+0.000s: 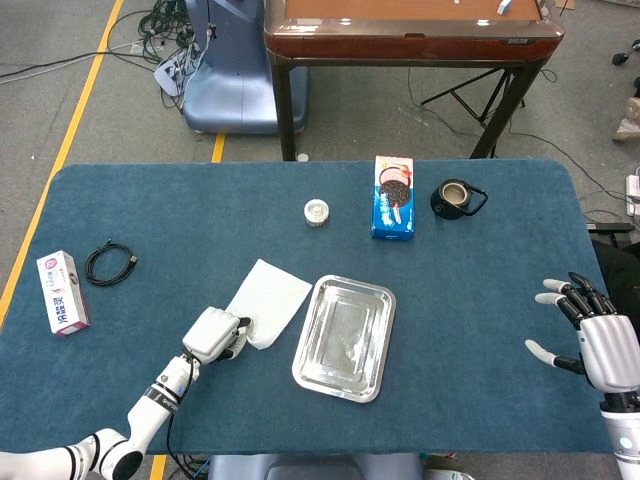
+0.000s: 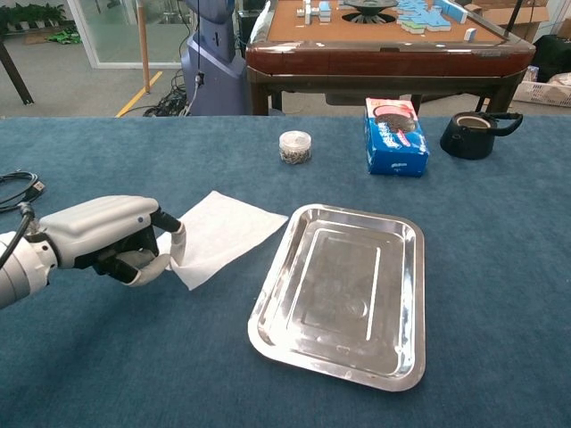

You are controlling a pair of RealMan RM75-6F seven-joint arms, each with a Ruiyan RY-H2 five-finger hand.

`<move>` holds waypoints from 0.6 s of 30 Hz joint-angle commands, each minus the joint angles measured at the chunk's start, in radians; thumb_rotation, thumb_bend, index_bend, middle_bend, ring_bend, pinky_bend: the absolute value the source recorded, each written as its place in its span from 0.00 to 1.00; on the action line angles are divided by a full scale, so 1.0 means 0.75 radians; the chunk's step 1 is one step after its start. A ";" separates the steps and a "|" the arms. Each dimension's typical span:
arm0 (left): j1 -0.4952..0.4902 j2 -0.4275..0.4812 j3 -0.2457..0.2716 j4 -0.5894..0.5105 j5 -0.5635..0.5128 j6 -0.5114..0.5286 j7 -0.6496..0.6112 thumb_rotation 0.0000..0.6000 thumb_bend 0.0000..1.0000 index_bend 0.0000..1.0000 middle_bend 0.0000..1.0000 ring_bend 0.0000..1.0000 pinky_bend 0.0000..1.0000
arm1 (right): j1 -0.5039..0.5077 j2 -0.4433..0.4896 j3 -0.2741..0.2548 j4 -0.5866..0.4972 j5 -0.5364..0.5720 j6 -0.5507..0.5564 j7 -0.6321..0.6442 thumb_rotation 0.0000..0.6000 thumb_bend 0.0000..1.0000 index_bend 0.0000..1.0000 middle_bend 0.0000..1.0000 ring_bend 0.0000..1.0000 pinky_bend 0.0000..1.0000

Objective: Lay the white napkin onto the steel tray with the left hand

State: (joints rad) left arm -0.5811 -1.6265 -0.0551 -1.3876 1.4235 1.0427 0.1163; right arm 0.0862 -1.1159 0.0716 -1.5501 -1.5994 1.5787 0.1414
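The white napkin [image 2: 220,234] lies flat on the blue table [image 2: 500,232], just beside the left rim of the steel tray [image 2: 343,292] and not yet on it; in the head view [image 1: 264,303] we see it as a skewed quadrilateral whose long axis runs from its near-left corner up and away toward the far right, roughly parallel to the tray's long side. Its surface is plain, thin and lightly creased, with the near-left edge lifted slightly from the cloth. At that edge we find the left hand [image 2: 111,241], its fingers [image 2: 177,242] curled around the paper's corner in what we judge to be a pinch against the thumb. The napkin thus extends rightward from this hand, and the tray lies further right again, so we expect the coming move to be a lift and a carry to the right over the tray's rim. The right hand [image 1: 600,340] hovers at the table's far right edge, fingers spread and holding nothing, well apart from both objects. Beyond the tray stand a small jar [image 2: 295,147], a blue biscuit box [image 2: 395,135] and a dark teapot [image 2: 473,134].
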 commanded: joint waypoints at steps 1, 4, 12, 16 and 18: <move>-0.005 0.025 -0.016 -0.061 -0.003 0.013 0.027 1.00 0.55 0.58 1.00 1.00 1.00 | -0.001 0.001 -0.001 -0.002 -0.003 0.002 0.002 1.00 0.03 0.36 0.26 0.12 0.23; -0.008 0.045 -0.028 -0.129 -0.017 0.018 0.071 1.00 0.55 0.58 1.00 1.00 1.00 | -0.002 0.004 -0.002 -0.007 -0.008 0.008 0.003 1.00 0.03 0.36 0.26 0.12 0.23; -0.012 0.089 -0.044 -0.316 -0.071 0.028 0.227 1.00 0.55 0.59 1.00 1.00 1.00 | -0.007 0.013 -0.003 -0.019 -0.023 0.026 0.009 1.00 0.03 0.36 0.26 0.12 0.23; -0.009 0.092 -0.028 -0.391 -0.079 0.038 0.307 1.00 0.55 0.59 1.00 1.00 1.00 | -0.009 0.015 -0.003 -0.023 -0.027 0.031 0.010 1.00 0.03 0.36 0.26 0.12 0.23; -0.007 0.086 -0.016 -0.421 -0.075 0.047 0.350 1.00 0.55 0.59 1.00 1.00 1.00 | -0.009 0.017 -0.003 -0.024 -0.030 0.035 0.011 1.00 0.03 0.36 0.26 0.12 0.23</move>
State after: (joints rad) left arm -0.5882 -1.5606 -0.0761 -1.6813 1.3685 1.0706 0.3535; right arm 0.0793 -1.1036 0.0695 -1.5680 -1.6217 1.6045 0.1491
